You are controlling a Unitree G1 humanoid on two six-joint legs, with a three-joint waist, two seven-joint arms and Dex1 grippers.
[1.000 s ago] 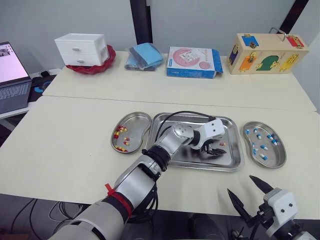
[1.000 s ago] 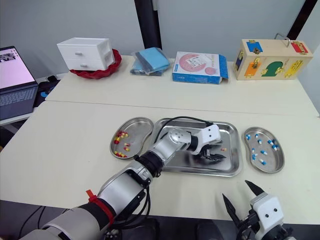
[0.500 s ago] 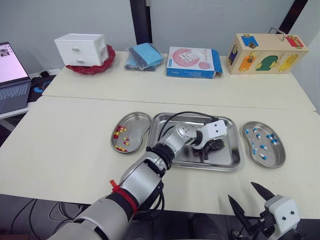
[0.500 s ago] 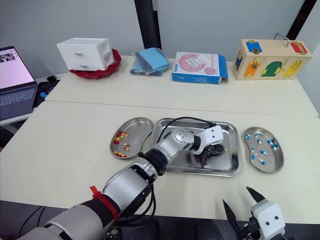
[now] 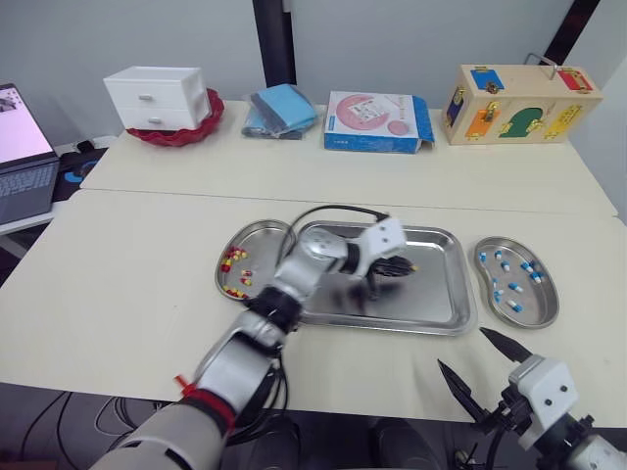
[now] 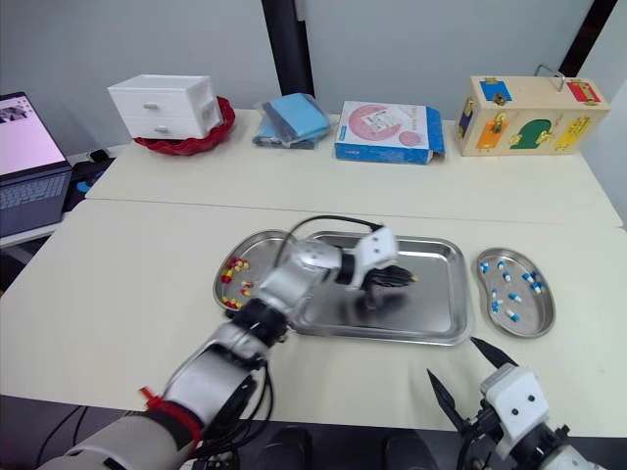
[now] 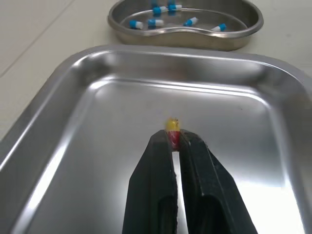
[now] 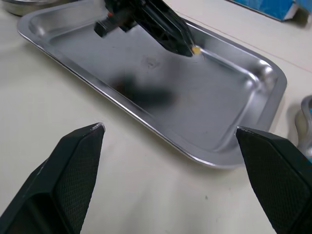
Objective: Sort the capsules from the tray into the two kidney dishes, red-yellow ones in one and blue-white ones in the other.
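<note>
Left wrist view gave us the clearest look. The left gripper (image 7: 175, 138) was pinching one red-yellow capsule (image 7: 172, 127) at its very fingertips. Its jaws were pressed together on the red end, and the yellow end stuck out just past them. The capsule hung over the bare floor of the tray (image 7: 73, 102), about mid-tray and a little toward the far wall. We could not tell whether it touched the metal.

From the head views we saw the left arm reaching in across the tray's left rim. The left dish (image 5: 269, 231) sat just beside the tray's left side. It held the red-yellow capsules (image 5: 233, 266), gathered along the edge away from the tray. The right dish (image 5: 550, 311) sat just beside the tray's right side, with the blue-white capsules (image 5: 509, 288) scattered over its floor.

The right gripper (image 5: 460, 347) hovered off the tray's near right corner, above the table (image 5: 147, 294). Its fingers were spread wide with nothing between them, well apart from the capsule.

Beyond the tray, along the table's far side, we noted drawers (image 5: 157, 96), a cloth (image 5: 282, 108), a carton (image 5: 377, 122) and a toy box (image 5: 519, 91). A laptop (image 5: 24, 147) stood far off the tray's left.
</note>
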